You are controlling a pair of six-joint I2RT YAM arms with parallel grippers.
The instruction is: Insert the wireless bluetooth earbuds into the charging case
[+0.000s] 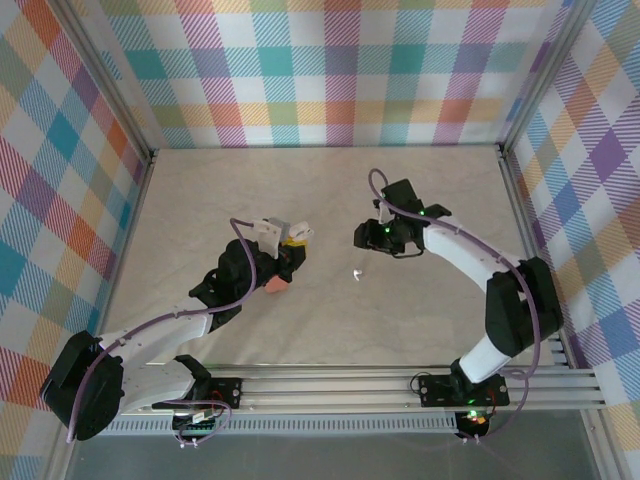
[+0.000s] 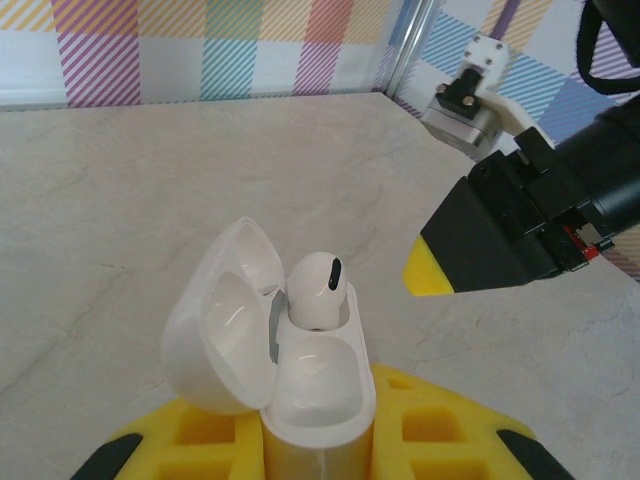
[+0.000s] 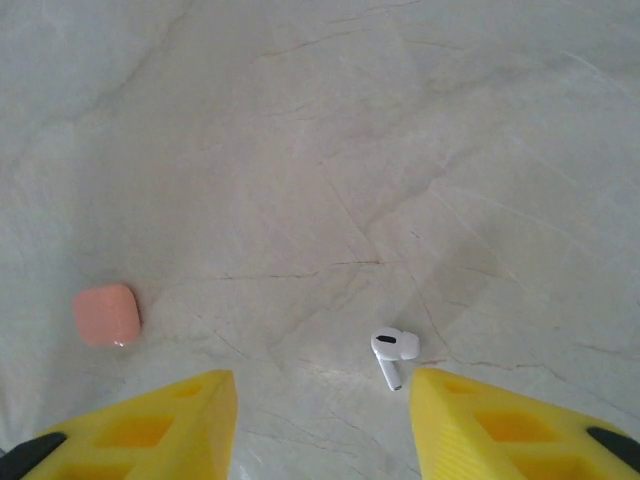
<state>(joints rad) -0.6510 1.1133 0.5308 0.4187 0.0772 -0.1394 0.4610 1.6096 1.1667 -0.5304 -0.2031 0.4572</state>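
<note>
Right pincer (image 3: 320, 388), marbled table (image 3: 300, 150), plaid walls (image 1: 320, 70)

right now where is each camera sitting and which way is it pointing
Top external: fixed above and behind the robot, looking down on the table; left arm, right arm, left gripper and right gripper show.
Left wrist: on the left arm, looking forward over the open white case it grips, seated earbud inside; right gripper opposite.
Right wrist: on the right arm, looking down at the table between its open fingers.
Shared: top and right wrist both show the loose earbud and pink case.
</note>
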